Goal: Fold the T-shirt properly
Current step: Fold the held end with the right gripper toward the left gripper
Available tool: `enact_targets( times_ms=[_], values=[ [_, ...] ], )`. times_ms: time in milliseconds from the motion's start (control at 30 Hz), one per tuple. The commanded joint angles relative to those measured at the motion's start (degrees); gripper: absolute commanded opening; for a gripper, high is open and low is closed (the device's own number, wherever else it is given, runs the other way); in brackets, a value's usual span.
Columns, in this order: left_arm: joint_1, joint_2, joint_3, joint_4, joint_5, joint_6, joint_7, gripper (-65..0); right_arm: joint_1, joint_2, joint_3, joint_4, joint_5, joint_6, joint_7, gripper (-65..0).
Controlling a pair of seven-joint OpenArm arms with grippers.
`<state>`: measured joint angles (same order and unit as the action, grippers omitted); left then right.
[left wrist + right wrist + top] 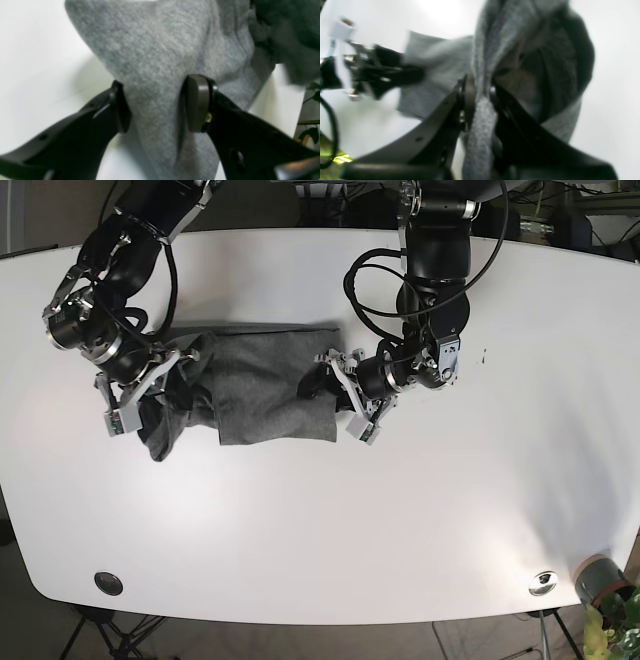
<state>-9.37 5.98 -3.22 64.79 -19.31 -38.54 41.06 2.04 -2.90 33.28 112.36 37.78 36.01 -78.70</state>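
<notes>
A grey T-shirt (265, 385) lies partly folded on the white table (420, 510), bunched up at its left end. My left gripper (335, 390) is at the shirt's right edge. In the left wrist view the left gripper (157, 107) is half open, with a tented ridge of the T-shirt (155, 50) loose between both pads. My right gripper (165, 380) is at the bunched left end. In the right wrist view the right gripper (481, 100) is shut tight on a thick fold of the T-shirt (495, 37), which hangs in dark folds beyond it.
A potted plant (612, 620) stands past the table's front right corner. A small silver disc (543, 582) and a black disc (107, 582) sit near the front edge. The left arm's gripper body (382, 72) shows blurred in the right wrist view.
</notes>
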Motion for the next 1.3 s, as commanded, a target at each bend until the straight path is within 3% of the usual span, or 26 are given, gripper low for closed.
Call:
enact_targets(
  times_ms=[0, 133, 533, 733, 900, 1067, 1167, 1267],
  values=[
    [0.0, -0.3, 0.1, 0.0, 2.9, 0.8, 3.6, -34.0, 1.0, -1.8, -2.6, 0.7, 1.8, 0.08, 1.6, -62.9],
    [0.0, -0.5, 0.1, -0.2, 2.9, 0.8, 3.6, -34.0, 0.9, -3.2, -7.2, 0.7, 1.7, 0.08, 5.2, -62.9],
    [0.0, -2.1, 0.0, 0.0, 2.5, 0.8, 3.6, -34.0, 1.2, -3.2, -17.7, -9.2, 1.7, 0.08, 10.6, -62.9],
    [0.0, -2.1, 0.0, 0.0, 2.5, 0.5, 3.6, -34.0, 1.3, -1.0, -23.6, -15.9, 1.7, 0.08, 18.3, -59.0],
    [0.0, -2.1, -0.1, -0.2, 2.5, 0.4, 3.6, -34.0, 1.3, 1.1, -28.0, -20.4, 1.7, -0.01, 24.8, -47.9],
    [0.0, -2.1, -0.1, -0.1, 2.5, 0.4, 3.6, -34.0, 1.3, 2.1, -30.1, -24.0, 1.7, -0.01, 29.1, -26.2],
    [-0.1, -2.1, -0.2, 0.2, 2.5, 0.4, 3.6, -34.0, 1.2, 2.1, -30.2, -23.3, 1.7, -0.01, 29.8, -16.6],
    [-0.8, -2.1, -0.2, 0.2, 2.5, 0.4, 3.6, -34.0, 0.0, 2.1, -29.9, -18.8, 2.1, -0.01, 29.6, -13.6]
  ],
)
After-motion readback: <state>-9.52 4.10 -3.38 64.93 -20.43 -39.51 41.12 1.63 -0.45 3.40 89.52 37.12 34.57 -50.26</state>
